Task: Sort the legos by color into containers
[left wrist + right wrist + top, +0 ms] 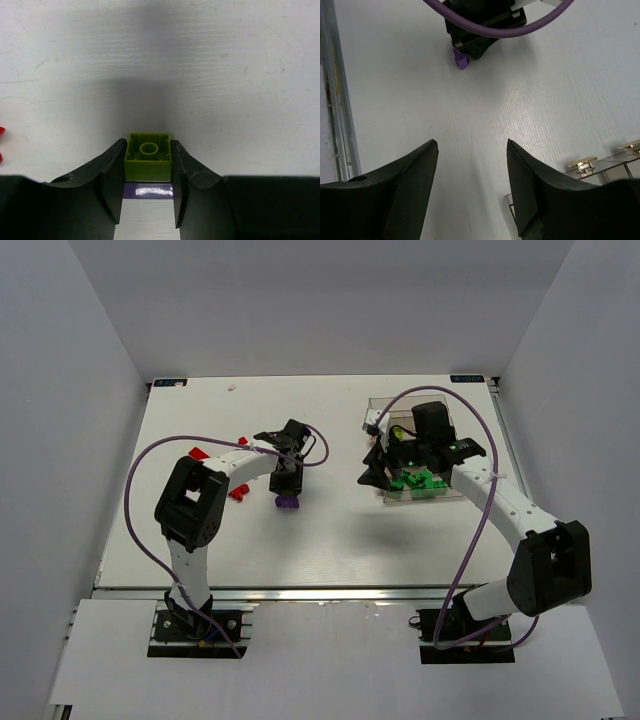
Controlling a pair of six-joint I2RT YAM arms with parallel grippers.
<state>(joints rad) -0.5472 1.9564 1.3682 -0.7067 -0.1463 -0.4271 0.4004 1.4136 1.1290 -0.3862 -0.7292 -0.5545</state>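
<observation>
In the left wrist view a yellow-green lego (148,159) sits between my left gripper's (148,145) fingers, both pads pressed against its sides, its hollow underside showing. A purple lego (148,190) lies directly against it, nearer the wrist. From above, the left gripper (287,483) points down at the table's middle with the purple lego (288,503) at its tip. My right gripper (374,471) hangs open and empty beside the clear containers (385,408); green legos (418,482) fill the nearest bin. Red legos (197,453) lie at the left.
More red bricks (237,492) lie under the left forearm. In the right wrist view, the container's metal-clipped edge (600,165) is at the lower right, and the left gripper's body (485,25) with the purple brick (462,61) is far ahead. A purple cable loops over each arm.
</observation>
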